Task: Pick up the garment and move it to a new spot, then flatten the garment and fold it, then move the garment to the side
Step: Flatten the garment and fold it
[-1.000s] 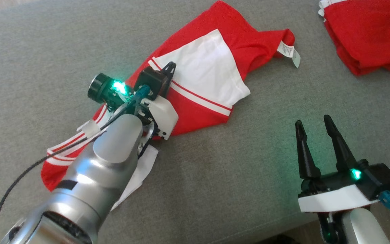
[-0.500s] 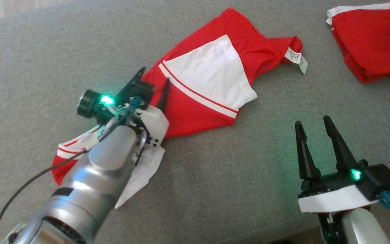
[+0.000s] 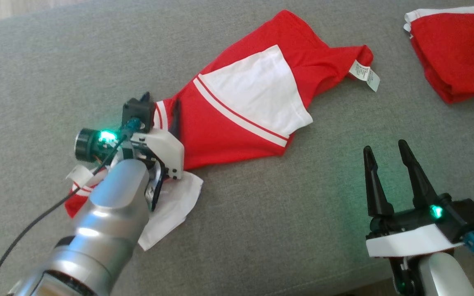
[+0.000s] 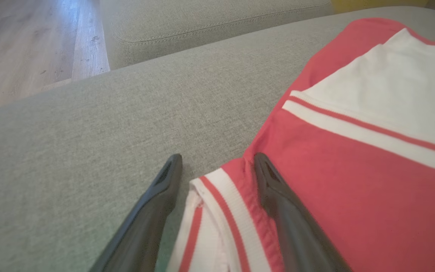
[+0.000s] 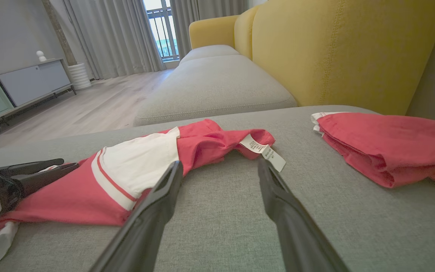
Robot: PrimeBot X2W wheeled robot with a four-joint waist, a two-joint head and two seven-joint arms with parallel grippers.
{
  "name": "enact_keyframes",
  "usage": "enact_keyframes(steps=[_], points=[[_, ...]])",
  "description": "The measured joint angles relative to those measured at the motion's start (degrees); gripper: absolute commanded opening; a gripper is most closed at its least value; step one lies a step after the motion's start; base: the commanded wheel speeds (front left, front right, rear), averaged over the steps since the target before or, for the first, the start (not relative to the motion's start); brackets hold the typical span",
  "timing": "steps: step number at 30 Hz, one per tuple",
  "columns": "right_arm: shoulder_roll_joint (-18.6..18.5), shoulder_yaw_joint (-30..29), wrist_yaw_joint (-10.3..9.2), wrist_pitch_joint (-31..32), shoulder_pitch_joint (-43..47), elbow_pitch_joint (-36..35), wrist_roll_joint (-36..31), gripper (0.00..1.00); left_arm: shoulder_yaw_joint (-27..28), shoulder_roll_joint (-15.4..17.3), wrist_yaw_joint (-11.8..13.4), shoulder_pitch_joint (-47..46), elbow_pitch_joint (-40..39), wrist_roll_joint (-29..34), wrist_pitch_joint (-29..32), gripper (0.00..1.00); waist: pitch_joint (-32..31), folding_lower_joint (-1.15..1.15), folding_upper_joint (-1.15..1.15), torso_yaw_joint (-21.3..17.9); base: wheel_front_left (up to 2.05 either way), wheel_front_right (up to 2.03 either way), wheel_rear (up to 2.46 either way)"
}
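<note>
**A:** What is nearest on the grey sofa seat (image 3: 261, 234)?

**B:** Near the right corner of the near edge, the right gripper (image 3: 385, 146) hangs over bare upholstery. Its two dark fingers are spread with nothing between them.

**A:** And the other arm?

**B:** Near the left corner, the left gripper (image 4: 217, 156) sits low over the garment (image 3: 237, 131). Its fingers are apart, not clamped. A striped white hem (image 4: 221, 189) lies in the gap, with one finger over the red part and the other over the seat.

**A:** Where does the garment lie?

**B:** It is red and white, and rumpled. It runs diagonally from the near left to the seat's middle, with its white label (image 3: 364, 74) at the far end.

**A:** And beyond it?

**B:** A folded red cloth (image 3: 455, 53) lies at the far right corner, well apart from the garment. A yellow backrest (image 5: 334, 49) rises behind it.
</note>
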Motion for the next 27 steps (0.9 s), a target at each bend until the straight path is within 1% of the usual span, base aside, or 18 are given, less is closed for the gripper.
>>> enact_keyframes(steps=[3, 4, 5, 6, 7, 8, 14, 16, 20, 23, 26, 27], points=[[-0.02, -0.01, 0.0, 0.0, 0.01, 0.02, -0.36, 1.0, 0.04, -0.29, -0.49, 1.2, -0.68, -0.65, 0.01, 1.0, -0.44, 0.0, 0.0, 0.54, 0.0, 0.0, 0.0], [-0.03, 0.0, 0.0, 0.0, 0.01, 0.03, -0.36, 1.0, 0.04, -0.31, -0.49, 1.51, -0.97, -0.65, 0.01, 0.8, -0.57, 0.0, 0.0, 0.68, 0.0, 0.0, 0.0], [-0.05, 0.0, 0.0, 0.0, 0.01, 0.03, -0.37, 1.0, 0.02, -0.35, -0.49, 1.79, -1.24, -0.65, 0.0, 0.45, -0.71, 0.0, 0.0, 0.82, 0.0, 0.0, 0.0], [-0.08, 0.0, 0.0, 0.0, 0.02, 0.03, -0.37, 1.0, 0.01, -0.42, -0.43, 2.25, -1.74, -0.66, -0.13, 0.33, -0.88, 0.0, 0.0, 0.94, 0.0, 0.0, 0.0], [-0.09, 0.01, 0.0, 0.0, 0.02, 0.03, -0.37, 1.0, -0.01, -0.54, -0.43, 2.85, -2.16, -0.85, -0.37, 0.11, -1.05, 0.0, 0.0, 1.04, 0.0, 0.0, 0.0], [-0.12, 0.01, 0.0, 0.0, 0.03, 0.04, -0.37, 1.0, 0.0, -0.63, -0.38, 3.46, -2.72, -1.2, -0.94, 0.0, -1.21, 0.0, 0.0, 1.13, 0.0, 0.0, 0.0], [-0.48, 0.01, 0.0, 0.0, 0.14, 0.15, -0.37, 1.0, -0.32, -0.59, 0.67, 6.53, -6.3, -1.12, -3.19, 0.0, -2.22, 0.01, 0.0, 1.48, 0.0, 0.0, 0.0], [-0.51, 0.09, 0.0, 0.0, 0.22, 0.49, -0.37, 1.0, -1.47, -0.33, 1.13, 8.17, -9.32, 0.12, -3.86, 0.0, -3.05, 0.01, 0.0, 1.55, 0.0, 0.0, 0.0], [-0.48, 0.52, 0.0, 0.0, 1.01, 0.83, -0.36, 1.0, -4.37, 0.07, 0.93, 8.3, -15.56, 2.93, -4.63, 0.0, -4.79, 0.01, 0.0, 1.28, 0.0, 0.0, 0.0], [-0.48, 1.05, 0.0, 0.0, 1.6, 1.41, -0.36, 1.0, -6.56, 0.05, -0.94, 7.29, -20.29, 4.68, -4.78, 0.0, -6.37, 0.0, 0.0, 0.69, 0.0, 0.0, 0.0], [-0.44, 2.08, 0.0, 0.0, 1.6, 1.71, -0.35, 1.0, -7.9, 0.16, -2.57, 3.45, -24.26, 6.38, -4.78, 0.0, -7.87, 0.0, 0.0, -0.5, 0.0, 0.0, 0.0], [-0.44, 2.08, 0.0, 0.0, 1.6, 1.71, -0.35, 1.0, -7.9, 0.16, -2.57, 3.45, -24.26, 6.38, -4.78, 0.0, -7.87, 0.0, 0.0, -0.5, 0.0, 0.0, 0.0]])
